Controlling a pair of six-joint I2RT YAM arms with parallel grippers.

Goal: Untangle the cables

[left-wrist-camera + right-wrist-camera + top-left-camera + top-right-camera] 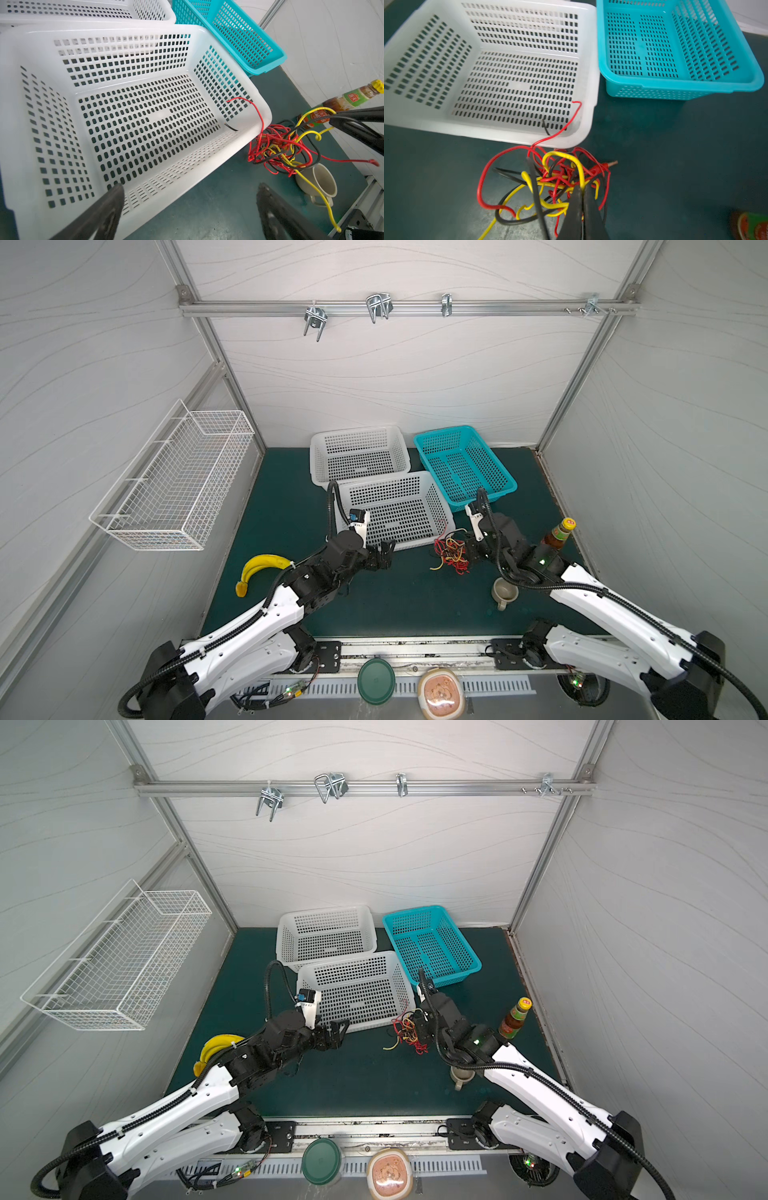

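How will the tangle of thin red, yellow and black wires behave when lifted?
Probably floppy: the wire tangle curls in loose loops. Likely rises as one clump, since strands interlock. Its red end reaching into the white perforated plastic basket may snag.

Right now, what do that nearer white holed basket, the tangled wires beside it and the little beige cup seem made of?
The nearer white perforated basket: moulded plastic, smooth, faintly glossy, with uniform slots. The tangled red, yellow and black wires: glossy plastic sheathing, presumably over metal; they hold springy loops. The small beige cup: ceramic or enamel, dull sheen; cannot tell which.
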